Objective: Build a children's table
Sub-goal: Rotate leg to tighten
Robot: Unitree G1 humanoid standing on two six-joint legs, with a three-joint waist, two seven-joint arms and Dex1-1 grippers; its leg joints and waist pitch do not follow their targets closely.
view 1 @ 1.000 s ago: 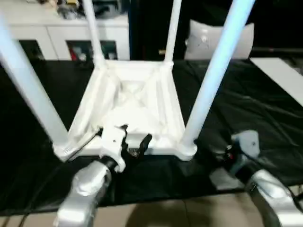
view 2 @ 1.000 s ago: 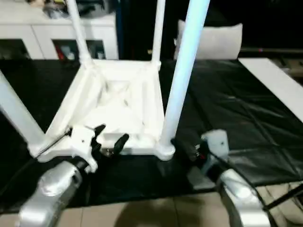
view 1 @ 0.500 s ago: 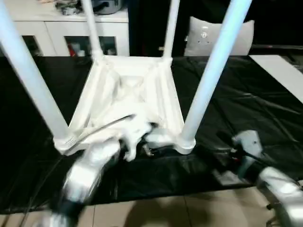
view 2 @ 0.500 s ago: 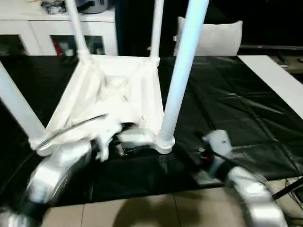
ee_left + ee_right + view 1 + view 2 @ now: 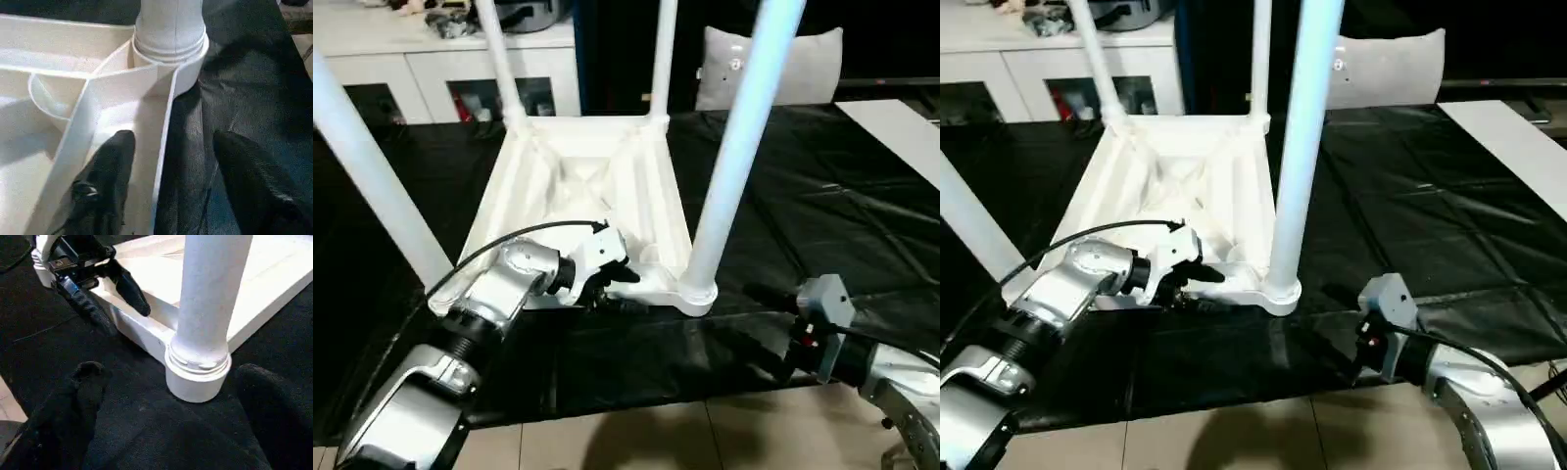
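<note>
All four legs standing in upturned table top; flipping upright remaining. Left gripper straddling top's near rim, jaws spread. Right gripper waiting spread before near-right leg.

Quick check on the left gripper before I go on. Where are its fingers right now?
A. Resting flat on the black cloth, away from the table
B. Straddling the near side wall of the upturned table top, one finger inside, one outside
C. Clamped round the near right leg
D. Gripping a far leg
B: the left gripper has one finger inside and the other outside the rim wall of the table top, close beside the near right leg.
</note>
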